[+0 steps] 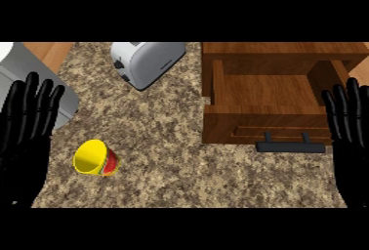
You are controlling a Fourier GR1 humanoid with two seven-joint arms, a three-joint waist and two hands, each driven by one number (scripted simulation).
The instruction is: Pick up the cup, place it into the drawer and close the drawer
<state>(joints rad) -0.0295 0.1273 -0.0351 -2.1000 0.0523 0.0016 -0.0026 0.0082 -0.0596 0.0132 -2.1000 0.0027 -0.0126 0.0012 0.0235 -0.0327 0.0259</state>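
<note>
cup (pixel 96 157) well left of drawer (pixel 267 92), nearer than its handle (pixel 291 147), untouched. left hand (pixel 25 128) far left of drawer, right hand (pixel 350 132) at its right: both spread, empty. risk: cup clips drawer's front wall on transfer, tips out.

No legible text or labels anywhere

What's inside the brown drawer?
The open drawer shows only its bare wooden floor; nothing lies in it. The right hand covers its right edge, so that bit is hidden. The cup lies outside on the counter.
</note>
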